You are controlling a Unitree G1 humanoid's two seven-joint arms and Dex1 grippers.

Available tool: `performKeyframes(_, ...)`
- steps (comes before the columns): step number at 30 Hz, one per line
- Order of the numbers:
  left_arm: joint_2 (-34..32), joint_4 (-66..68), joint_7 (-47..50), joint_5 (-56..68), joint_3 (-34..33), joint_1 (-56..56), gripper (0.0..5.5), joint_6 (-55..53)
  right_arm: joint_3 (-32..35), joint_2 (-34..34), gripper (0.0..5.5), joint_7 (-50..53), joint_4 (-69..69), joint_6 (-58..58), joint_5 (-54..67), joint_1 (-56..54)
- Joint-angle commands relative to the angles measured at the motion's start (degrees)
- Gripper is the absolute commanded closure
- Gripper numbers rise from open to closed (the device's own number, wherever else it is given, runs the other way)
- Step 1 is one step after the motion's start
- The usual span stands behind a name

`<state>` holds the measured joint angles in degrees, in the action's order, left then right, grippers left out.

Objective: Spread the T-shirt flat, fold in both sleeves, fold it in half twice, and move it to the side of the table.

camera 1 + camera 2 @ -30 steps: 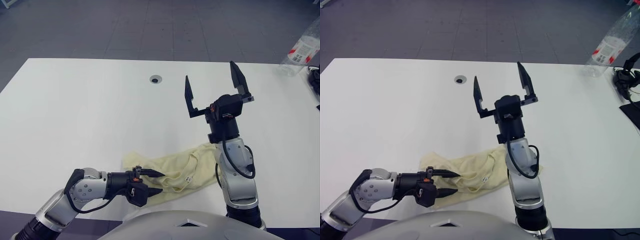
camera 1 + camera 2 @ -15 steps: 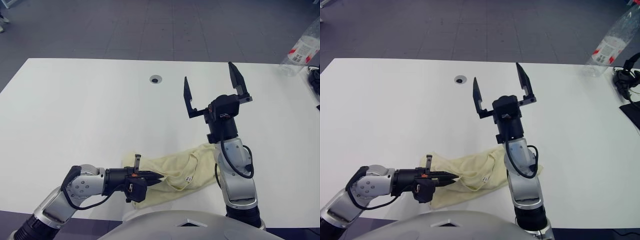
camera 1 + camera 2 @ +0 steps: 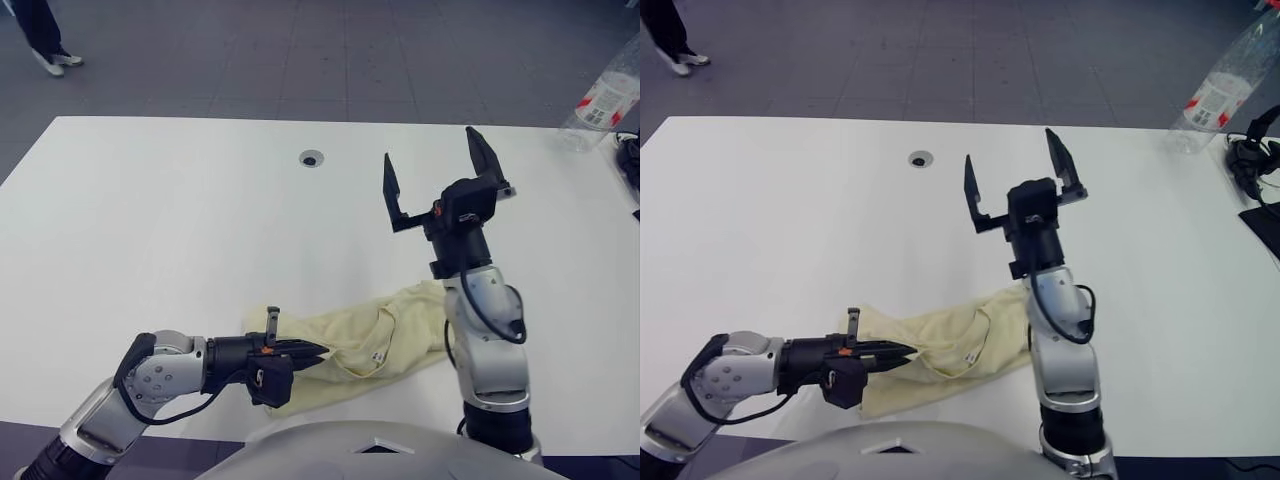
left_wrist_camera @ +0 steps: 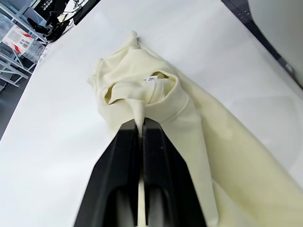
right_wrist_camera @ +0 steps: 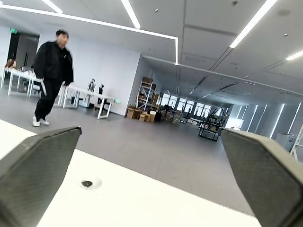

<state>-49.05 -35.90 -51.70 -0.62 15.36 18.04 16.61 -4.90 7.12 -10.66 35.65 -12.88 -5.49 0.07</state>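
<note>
Right claw [image 3: 430,146] shifted rightward (splayed) | left claw [image 3: 320,350] pinches T-shirt [image 3: 362,336], part-hidden

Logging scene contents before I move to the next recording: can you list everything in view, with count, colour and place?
pale yellow fabric T-shirt: one, pale yellow, bunched up at the table's near edge between the two arms.
white rectangular table: one, white, under the T-shirt.
round cable hole: one, dark with a grey rim, in the far middle of the table.
clear plastic bottle: one, clear with a red-and-white label, at the table's far right corner.
black cabled item: one, black, possibly headphones, at the table's right edge.
left gripper: one, black, low at the near edge, shut on a fold of the T-shirt.
right gripper: one, black, raised above the table beyond the T-shirt, open and holding nothing.
</note>
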Motion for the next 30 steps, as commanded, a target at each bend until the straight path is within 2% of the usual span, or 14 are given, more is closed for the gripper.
performKeyframes(1, -3.5, -6.4, -2.6, 3.5, 0.1, 3.8, 5.48, -2.6, 7.8, 11.3, 0.1, -12.4, 1.7, -7.3, 9.8, -2.2)
performKeyframes(4, -4.3, -8.1, -3.9, 3.2, 2.3, 5.7, 5.48, -4.8, 10.2, 21.3, 0.1, -24.7, -0.2, -8.2, 16.2, -2.9)
performKeyframes(7, -4.2, -5.9, -4.4, -1.8, 6.6, 6.3, 5.48, -6.8, 9.7, 30.9, 0.1, -38.1, -7.0, -7.2, 20.3, -4.3)
performKeyframes(11, -3.7, -3.2, -4.7, -6.9, 10.5, 5.3, 5.48, -9.2, 8.2, 39.4, 0.1, -52.1, -13.6, -5.3, 23.9, -5.6)
performKeyframes(14, -3.0, -0.1, -5.4, -9.2, 13.0, 3.4, 5.48, -11.0, 4.8, 44.0, 0.1, -57.8, -16.5, -1.3, 20.7, -5.6)
performKeyframes(16, -3.0, 2.9, -6.4, -10.5, 14.7, 2.2, 5.48, -11.7, 2.3, 45.5, 0.1, -59.9, -16.8, 0.5, 19.1, -5.5)
performKeyframes(21, -1.8, 6.1, -11.1, -9.7, 20.6, 0.0, 5.48, -15.1, -6.2, 44.0, 0.1, -61.5, -20.2, 1.1, 14.2, -10.5)
performKeyframes(30, -0.4, 10.7, -13.1, -10.6, 25.8, -4.5, 5.48, -16.9, -13.6, 40.9, 0.1, -66.7, -24.9, -5.0, 15.9, -15.0)
